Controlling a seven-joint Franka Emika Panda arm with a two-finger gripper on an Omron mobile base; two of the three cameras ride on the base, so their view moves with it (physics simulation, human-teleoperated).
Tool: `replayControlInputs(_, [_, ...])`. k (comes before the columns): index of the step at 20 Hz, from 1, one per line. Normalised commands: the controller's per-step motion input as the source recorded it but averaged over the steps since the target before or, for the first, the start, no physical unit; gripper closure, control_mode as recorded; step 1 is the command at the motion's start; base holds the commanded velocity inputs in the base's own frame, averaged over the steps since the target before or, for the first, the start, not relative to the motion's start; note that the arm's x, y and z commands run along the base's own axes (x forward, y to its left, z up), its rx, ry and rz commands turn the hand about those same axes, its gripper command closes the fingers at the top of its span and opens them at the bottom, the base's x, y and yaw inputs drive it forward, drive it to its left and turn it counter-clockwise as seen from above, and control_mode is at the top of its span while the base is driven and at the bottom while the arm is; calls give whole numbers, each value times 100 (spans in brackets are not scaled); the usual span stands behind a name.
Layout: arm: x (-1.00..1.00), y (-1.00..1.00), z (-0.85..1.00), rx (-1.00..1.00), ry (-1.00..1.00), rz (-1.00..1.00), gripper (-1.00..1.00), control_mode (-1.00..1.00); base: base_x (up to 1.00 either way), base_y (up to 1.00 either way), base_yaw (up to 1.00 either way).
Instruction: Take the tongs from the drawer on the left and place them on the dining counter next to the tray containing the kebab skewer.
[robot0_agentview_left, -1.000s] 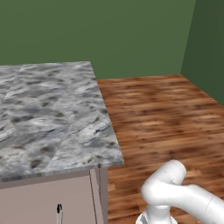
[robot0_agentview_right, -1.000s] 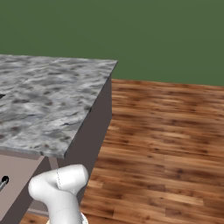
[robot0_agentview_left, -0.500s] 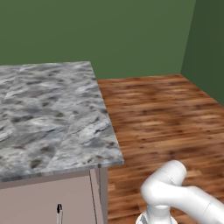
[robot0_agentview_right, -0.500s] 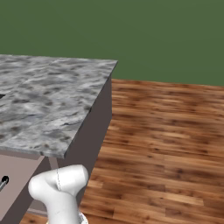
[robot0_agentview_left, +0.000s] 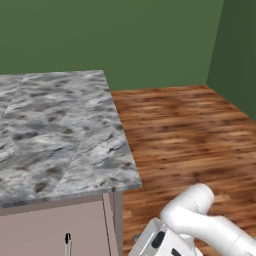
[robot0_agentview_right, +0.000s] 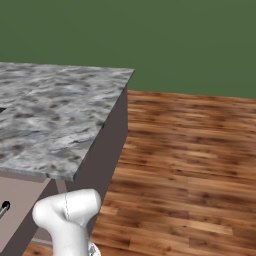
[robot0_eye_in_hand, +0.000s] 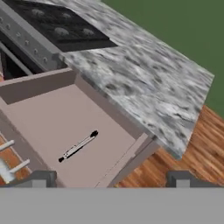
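Hand view: tongs (robot0_eye_in_hand: 78, 146) lie in the pulled-out drawer (robot0_eye_in_hand: 65, 131), untouched.

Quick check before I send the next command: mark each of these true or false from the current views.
1. The drawer is pulled open. True.
2. The tongs are clamped in the hand. False: they lie flat on the drawer floor, and the hand is open, apart from them.
3. A black cooktop sits in the marble counter behind the drawer in the hand view. True.
4. The tongs lie alone in the drawer. True: nothing else shows on the drawer floor.
5. The floor beside the counter is white tile. False: it is brown wood planks.
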Motion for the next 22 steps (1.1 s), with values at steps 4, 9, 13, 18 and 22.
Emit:
replayControlInputs(4, [85, -70, 46, 16, 17, 0, -100, -100, 0, 0, 0])
replayControlInputs(9, [81, -70, 11, 15, 14, 0, -100, -100, 0, 0, 0])
replayControlInputs(13, [21, -5, 0, 0, 14, 3, -100, -100, 0, 0, 0])
replayControlInputs(18, [24, 4, 1, 0, 26, -15, -100, -100, 0, 0, 0])
replayControlInputs(22, [5, 13, 2, 0, 30, -25, -100, -100, 0, 0, 0])
